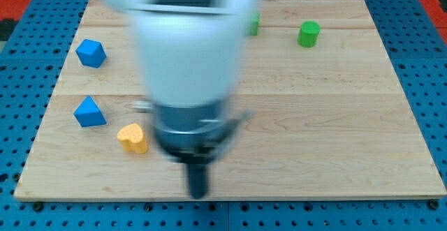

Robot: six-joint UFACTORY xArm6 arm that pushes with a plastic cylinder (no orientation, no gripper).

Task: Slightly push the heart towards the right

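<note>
The yellow heart block [133, 138] lies near the view's bottom left of the wooden board [335, 119]. My arm is a large blurred white and dark shape over the board's middle. Its dark rod points down and my tip [199, 193] sits near the board's bottom edge, to the right of and a little below the heart, with a gap between them.
Two blue blocks lie at the left, one [91, 52] near the top and one [89, 112] just above-left of the heart. A green cylinder [309, 33] stands at the top right. Another green block [253, 26] is partly hidden behind my arm.
</note>
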